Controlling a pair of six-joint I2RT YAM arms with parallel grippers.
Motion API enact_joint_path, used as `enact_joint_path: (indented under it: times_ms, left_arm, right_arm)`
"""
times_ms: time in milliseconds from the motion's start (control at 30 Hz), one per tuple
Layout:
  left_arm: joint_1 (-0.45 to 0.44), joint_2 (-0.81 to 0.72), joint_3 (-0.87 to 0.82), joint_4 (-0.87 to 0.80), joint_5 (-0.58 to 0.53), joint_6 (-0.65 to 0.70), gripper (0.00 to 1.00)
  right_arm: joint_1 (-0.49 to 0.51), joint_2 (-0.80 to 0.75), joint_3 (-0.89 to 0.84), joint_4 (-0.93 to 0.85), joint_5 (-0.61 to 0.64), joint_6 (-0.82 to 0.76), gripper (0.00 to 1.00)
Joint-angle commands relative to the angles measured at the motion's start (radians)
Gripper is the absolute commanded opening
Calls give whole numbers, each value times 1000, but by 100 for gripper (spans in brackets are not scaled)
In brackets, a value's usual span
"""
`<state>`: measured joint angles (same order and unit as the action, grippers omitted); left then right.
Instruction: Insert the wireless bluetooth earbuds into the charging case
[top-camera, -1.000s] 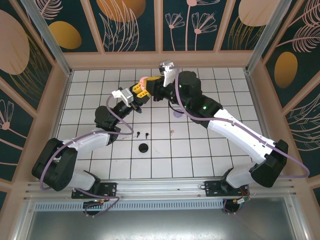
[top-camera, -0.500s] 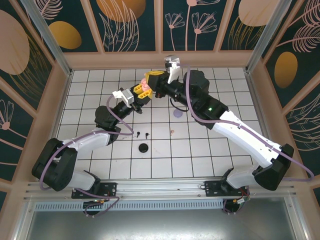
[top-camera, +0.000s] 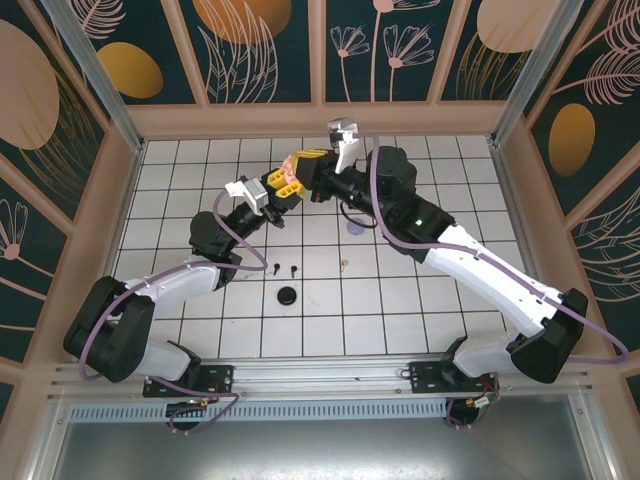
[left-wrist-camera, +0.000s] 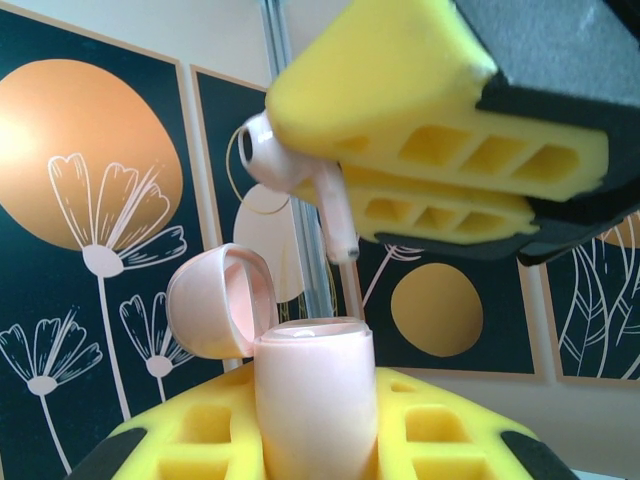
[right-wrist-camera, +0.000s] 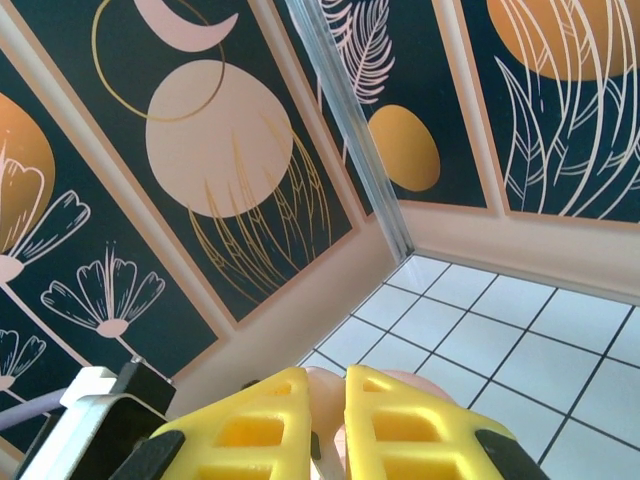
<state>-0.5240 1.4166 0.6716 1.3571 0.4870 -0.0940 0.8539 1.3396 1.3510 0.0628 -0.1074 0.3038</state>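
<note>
The right fingers (left-wrist-camera: 400, 80) pinched the likely slick, light pink earbud (left-wrist-camera: 285, 165) near its head; left fingers (left-wrist-camera: 200, 440) clamped the case (left-wrist-camera: 315, 400) beneath.

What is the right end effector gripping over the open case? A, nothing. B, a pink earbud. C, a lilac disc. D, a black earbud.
B: the left wrist view shows a pink earbud pinched in the right end effector, stem down, just above the open pink case held by the left end effector.
</note>
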Motion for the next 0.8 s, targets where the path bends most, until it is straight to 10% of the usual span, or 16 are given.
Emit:
enact_joint_path:
  times_ms: [0,767]
  left_arm:
    - [-7,-18,30,11,13,8,0]
    - [-7,-34,45,6,21,-10,0]
  right_arm:
    - [9,-34,-24,49,-23,23,13]
    - [9,-49,-103,11,23,-81,12]
